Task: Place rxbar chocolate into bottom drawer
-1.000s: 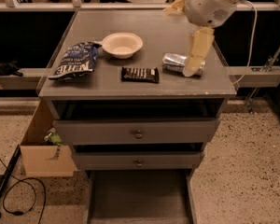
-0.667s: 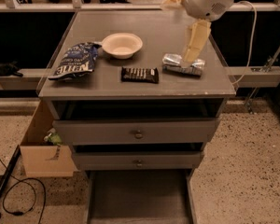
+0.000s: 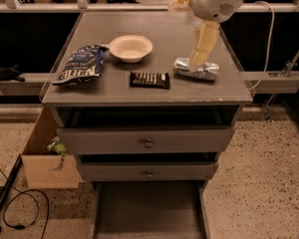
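The gripper [image 3: 197, 62], fully open, hangs just above the packet [image 3: 196, 70], near the flat bar [image 3: 149, 79], likely light and slippery, best pinched across its width.

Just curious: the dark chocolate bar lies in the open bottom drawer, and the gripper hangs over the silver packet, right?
Not quite. The camera view shows the rxbar chocolate on the cabinet top, not in the open bottom drawer. The gripper does hang over the silver packet.
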{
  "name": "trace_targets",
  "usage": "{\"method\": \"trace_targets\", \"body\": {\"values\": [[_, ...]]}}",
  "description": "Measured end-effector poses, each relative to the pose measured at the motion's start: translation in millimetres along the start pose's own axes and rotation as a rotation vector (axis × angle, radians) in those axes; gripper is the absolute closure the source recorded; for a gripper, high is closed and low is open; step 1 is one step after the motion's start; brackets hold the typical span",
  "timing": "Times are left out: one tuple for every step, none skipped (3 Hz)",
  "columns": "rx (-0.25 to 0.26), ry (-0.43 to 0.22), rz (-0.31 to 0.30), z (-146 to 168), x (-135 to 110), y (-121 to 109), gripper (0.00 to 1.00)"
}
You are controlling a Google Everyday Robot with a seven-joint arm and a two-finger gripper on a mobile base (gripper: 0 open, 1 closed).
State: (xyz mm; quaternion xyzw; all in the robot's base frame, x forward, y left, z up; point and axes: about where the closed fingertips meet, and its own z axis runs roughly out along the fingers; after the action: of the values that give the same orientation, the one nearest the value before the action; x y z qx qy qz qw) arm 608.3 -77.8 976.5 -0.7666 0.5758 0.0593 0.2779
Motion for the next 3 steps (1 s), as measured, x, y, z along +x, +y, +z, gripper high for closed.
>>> {"method": "trace_targets", "body": {"values": [[0.01, 0.046, 0.161, 28, 19, -22, 0.0], [-0.008, 0.075, 0.286, 47, 31, -29, 0.0], [-0.033, 0.098, 0.396, 60, 31, -9, 0.0]]}}
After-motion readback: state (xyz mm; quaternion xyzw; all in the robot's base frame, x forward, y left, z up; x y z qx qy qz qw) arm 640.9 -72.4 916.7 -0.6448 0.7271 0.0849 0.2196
